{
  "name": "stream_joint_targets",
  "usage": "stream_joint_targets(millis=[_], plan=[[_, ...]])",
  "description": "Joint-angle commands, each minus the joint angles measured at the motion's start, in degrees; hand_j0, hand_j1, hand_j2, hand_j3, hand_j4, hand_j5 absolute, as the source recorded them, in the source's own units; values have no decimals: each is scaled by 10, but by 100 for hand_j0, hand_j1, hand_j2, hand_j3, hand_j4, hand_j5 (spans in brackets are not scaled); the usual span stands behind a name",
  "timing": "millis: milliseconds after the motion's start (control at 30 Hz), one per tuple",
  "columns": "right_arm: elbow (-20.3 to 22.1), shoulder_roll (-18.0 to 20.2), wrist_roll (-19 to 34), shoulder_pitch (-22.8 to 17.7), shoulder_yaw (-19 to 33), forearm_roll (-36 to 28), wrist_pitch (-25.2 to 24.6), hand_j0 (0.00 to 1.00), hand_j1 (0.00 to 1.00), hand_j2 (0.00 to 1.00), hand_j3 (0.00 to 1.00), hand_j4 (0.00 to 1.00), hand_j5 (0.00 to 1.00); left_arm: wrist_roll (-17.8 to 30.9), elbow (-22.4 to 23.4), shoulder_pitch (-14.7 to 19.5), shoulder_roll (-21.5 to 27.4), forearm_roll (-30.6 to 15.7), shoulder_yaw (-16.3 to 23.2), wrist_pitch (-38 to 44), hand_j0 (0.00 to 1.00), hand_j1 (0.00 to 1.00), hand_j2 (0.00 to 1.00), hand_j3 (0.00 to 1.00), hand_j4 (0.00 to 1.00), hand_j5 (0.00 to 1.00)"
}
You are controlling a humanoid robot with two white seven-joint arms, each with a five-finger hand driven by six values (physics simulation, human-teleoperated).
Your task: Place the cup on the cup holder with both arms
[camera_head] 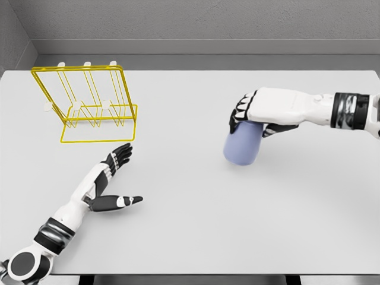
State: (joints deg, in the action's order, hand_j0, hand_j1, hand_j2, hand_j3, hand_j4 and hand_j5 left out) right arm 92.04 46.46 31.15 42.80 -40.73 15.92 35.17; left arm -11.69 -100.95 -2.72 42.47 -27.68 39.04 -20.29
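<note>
Left hand (113, 178) lies nearest, fingers spread, holding nothing — just before the yellow cup holder (89, 104). Right hand (261, 113) clamps the blue cup (242, 145) from above, well right of the holder; cup's axis near upright, slightly tilted.

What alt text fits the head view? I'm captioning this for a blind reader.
The right hand grips a pale blue cup from above at the table's right. The left hand lies open at lower left, near a yellow wire cup holder standing at the far left.
</note>
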Motion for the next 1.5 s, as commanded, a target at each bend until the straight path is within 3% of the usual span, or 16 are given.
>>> stream_joint_targets(millis=[0, 233, 600, 1300, 1467], plan=[[1, -5, 0, 0, -3, -4, -2, 59, 59, 59, 59, 59, 59, 0, 0, -1, 1, 1, -2, 0, 100, 100, 100, 100, 100, 100], [9, -14, 0, 4, -6, -4, -2, 56, 56, 56, 56, 56, 56, 0, 0, -1, 1, 1, -3, 0, 100, 100, 100, 100, 100, 100], [8, -66, 18, 4, -18, 10, -2, 56, 56, 56, 56, 56, 56, 0, 0, -2, 1, 1, -3, 1, 100, 100, 100, 100, 100, 100], [9, -90, 24, 3, -37, 18, -2, 58, 58, 58, 58, 58, 58, 0, 0, -2, -1, 1, -3, 0, 100, 100, 100, 100, 100, 100], [8, -90, 23, 4, -33, 18, -2, 80, 80, 80, 80, 80, 80, -1, 0, 0, -8, 3, -7, -4, 100, 100, 100, 100, 100, 100]])
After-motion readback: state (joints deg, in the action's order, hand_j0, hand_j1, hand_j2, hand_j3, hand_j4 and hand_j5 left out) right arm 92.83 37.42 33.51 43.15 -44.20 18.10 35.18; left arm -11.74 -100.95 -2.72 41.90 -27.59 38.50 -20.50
